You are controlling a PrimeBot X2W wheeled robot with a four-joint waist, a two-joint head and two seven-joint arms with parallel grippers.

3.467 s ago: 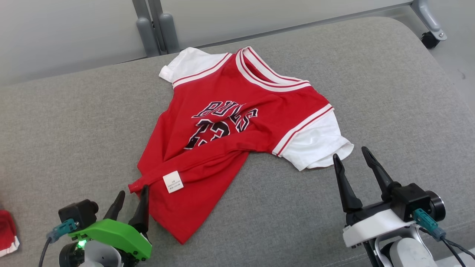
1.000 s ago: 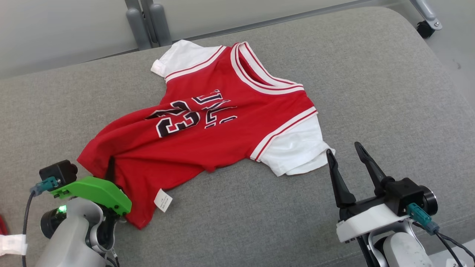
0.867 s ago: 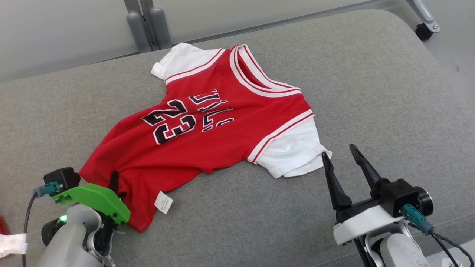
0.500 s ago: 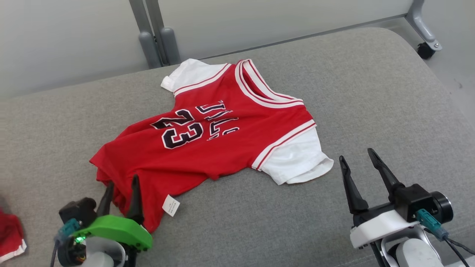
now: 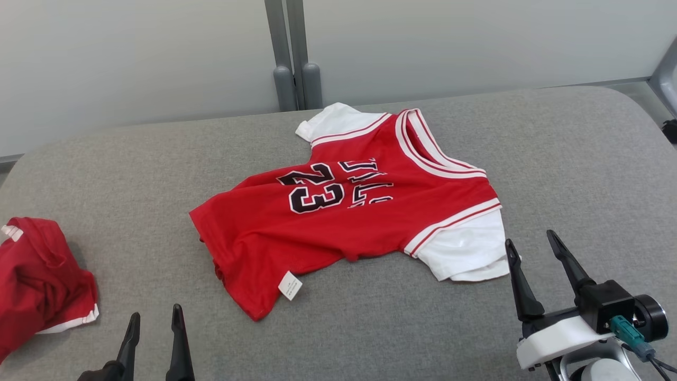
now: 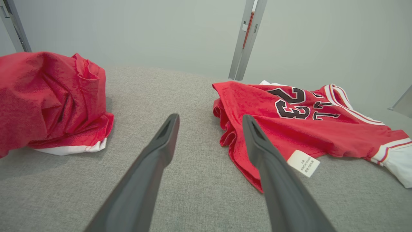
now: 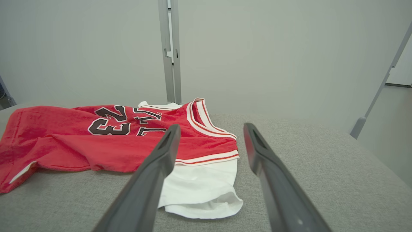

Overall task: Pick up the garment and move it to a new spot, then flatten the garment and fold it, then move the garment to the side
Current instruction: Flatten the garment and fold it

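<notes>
A red jersey (image 5: 349, 211) numbered 23 lies at the middle of a grey padded surface (image 5: 132, 174). It is spread out but creased, with the collar toward 2 o'clock and the hem toward 8 o'clock in the head view. A white label (image 5: 290, 286) hangs off the hem corner nearest the robot. The left gripper (image 5: 155, 311) sits at 7 o'clock from the jersey, clear of the cloth, its two dark fingers parted with nothing between them. The right gripper (image 5: 530, 237) stands at 4 o'clock, likewise released and empty, its fingertips just beside the jersey's near white sleeve (image 5: 465, 254). A second red garment (image 5: 37, 270) lies bunched at the 9 o'clock edge, well apart from the jersey. A grey metal post (image 5: 288, 53) rises behind the surface at 12 o'clock.
</notes>
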